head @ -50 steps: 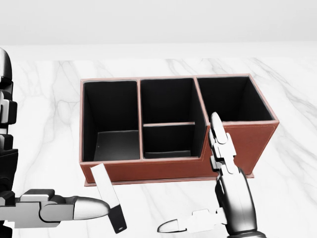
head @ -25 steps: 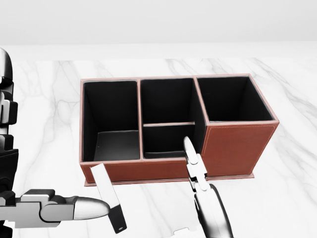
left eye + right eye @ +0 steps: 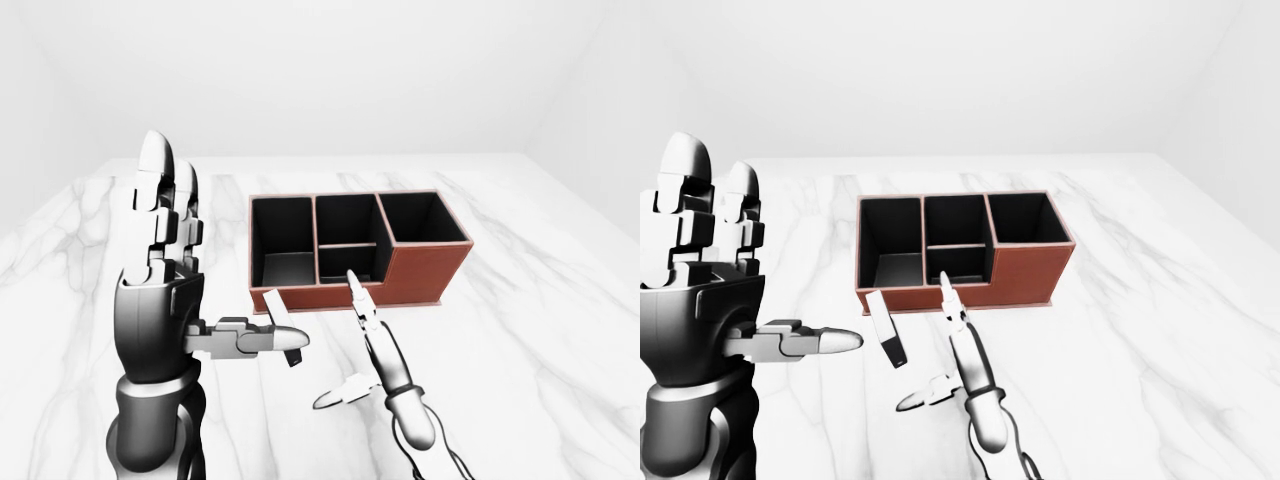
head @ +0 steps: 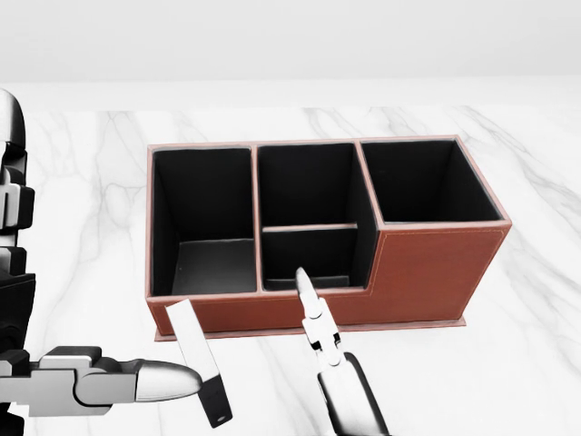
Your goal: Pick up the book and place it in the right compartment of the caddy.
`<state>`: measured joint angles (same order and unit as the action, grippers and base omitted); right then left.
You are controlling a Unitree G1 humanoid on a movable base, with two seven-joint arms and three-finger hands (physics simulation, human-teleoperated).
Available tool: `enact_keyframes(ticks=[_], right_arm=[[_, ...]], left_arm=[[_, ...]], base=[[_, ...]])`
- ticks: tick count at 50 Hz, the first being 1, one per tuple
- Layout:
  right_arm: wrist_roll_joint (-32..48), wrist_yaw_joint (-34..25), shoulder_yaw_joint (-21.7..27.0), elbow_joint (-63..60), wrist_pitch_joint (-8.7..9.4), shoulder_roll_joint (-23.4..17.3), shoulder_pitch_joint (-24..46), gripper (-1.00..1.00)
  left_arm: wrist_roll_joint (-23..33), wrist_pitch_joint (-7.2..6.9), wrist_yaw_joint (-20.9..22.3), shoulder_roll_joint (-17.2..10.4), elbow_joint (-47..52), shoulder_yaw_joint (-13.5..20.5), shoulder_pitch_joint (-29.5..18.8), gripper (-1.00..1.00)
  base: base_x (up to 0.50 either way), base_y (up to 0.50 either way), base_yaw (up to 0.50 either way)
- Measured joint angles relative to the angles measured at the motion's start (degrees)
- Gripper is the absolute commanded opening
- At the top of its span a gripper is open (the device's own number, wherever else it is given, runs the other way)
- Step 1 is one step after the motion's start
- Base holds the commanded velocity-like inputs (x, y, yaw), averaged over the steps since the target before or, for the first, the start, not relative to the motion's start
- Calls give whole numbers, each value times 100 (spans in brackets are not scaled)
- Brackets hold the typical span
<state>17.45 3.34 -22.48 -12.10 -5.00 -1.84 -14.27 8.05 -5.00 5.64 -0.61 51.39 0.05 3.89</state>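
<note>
The book [image 3: 886,329], a thin white slab with a black lower end, stands tilted on the marble table just below the caddy's left end. The brown caddy [image 4: 427,263] has a left compartment, a split middle one and a deeper right compartment [image 4: 427,182], all empty. My left hand [image 3: 190,290] is open, fingers upright, with its thumb [image 4: 154,381] pointing right at the book; no fingers close round it. My right hand [image 3: 350,345] is open and empty, its long finger [image 4: 313,318] pointing up at the caddy's middle section, right of the book.
The white marble table [image 4: 536,363] runs to a pale wall at the top of the views. The caddy's low wall stands just above the book and both hands. My left forearm fills the lower left of the eye views.
My right hand has moved left and down in the head view, from in front of the right compartment to below the middle one. The left hand, book and caddy have not moved.
</note>
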Motion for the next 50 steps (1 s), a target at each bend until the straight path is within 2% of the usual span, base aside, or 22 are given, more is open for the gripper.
enact_keyframes(ticks=[18, 36, 50], right_arm=[[252, 52, -402, 215, 120, 219, 349, 100], [510, 68, -552, 1007, 14, 514, 663, 100], [717, -28, -369, 1811, 0, 821, 1047, 100]], left_arm=[[6, 0, 3, 0, 16, -11, -11, 100], [0, 0, 1, 0, -3, -8, -8, 100], [7, 0, 5, -2, 45, -11, -16, 100]], base=[[0, 0, 0], [0, 0, 0], [0, 0, 0]])
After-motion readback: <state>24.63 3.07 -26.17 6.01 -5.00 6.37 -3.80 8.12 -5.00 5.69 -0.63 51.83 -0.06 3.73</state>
